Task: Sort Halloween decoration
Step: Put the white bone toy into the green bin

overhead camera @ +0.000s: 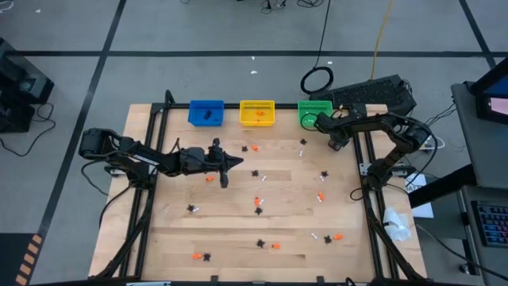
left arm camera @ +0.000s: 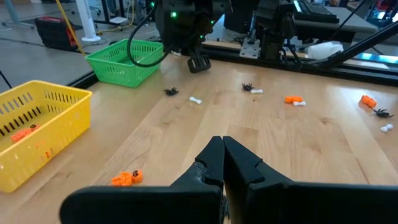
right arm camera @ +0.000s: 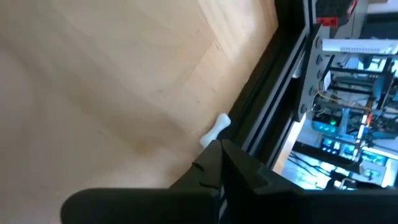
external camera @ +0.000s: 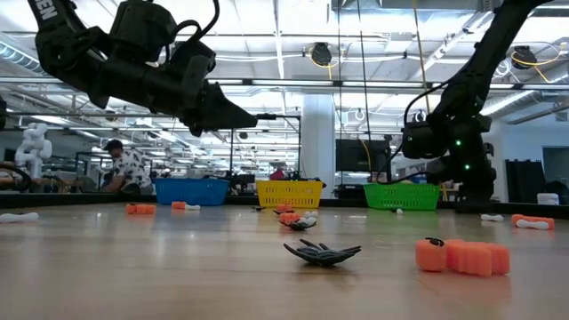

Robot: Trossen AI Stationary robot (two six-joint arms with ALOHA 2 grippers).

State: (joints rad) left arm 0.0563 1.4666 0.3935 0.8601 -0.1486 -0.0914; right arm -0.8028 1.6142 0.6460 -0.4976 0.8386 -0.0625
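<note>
Halloween decorations lie scattered flat on the wooden table (overhead camera: 238, 230): orange ones (overhead camera: 209, 178), black spidery ones (overhead camera: 255, 172) and white ones (overhead camera: 303, 142). My left gripper (overhead camera: 240, 163) hovers shut over the table's left middle, holding nothing, with an orange trinket (left arm camera: 127, 178) on the wood below and beside it. My right gripper (right arm camera: 219, 147) is shut and slants down at the far right corner beside the green bin (overhead camera: 314, 114). A white bone-shaped trinket (right arm camera: 216, 130) lies just past its fingertips, against the black frame rail (right arm camera: 267, 93). My right gripper's shut fingertips end right at the near end (right arm camera: 207, 140) of the white bone-shaped trinket, which lies flat on the wood. I cannot tell whether they touch it. My left gripper touches nothing.
A blue bin (overhead camera: 206, 112), a yellow bin (overhead camera: 257, 112) and the green bin stand in a row along the far edge; the yellow bin (left arm camera: 37, 124) holds orange pieces. A black spider (external camera: 322, 253) and an orange piece (external camera: 462, 256) lie near the front edge.
</note>
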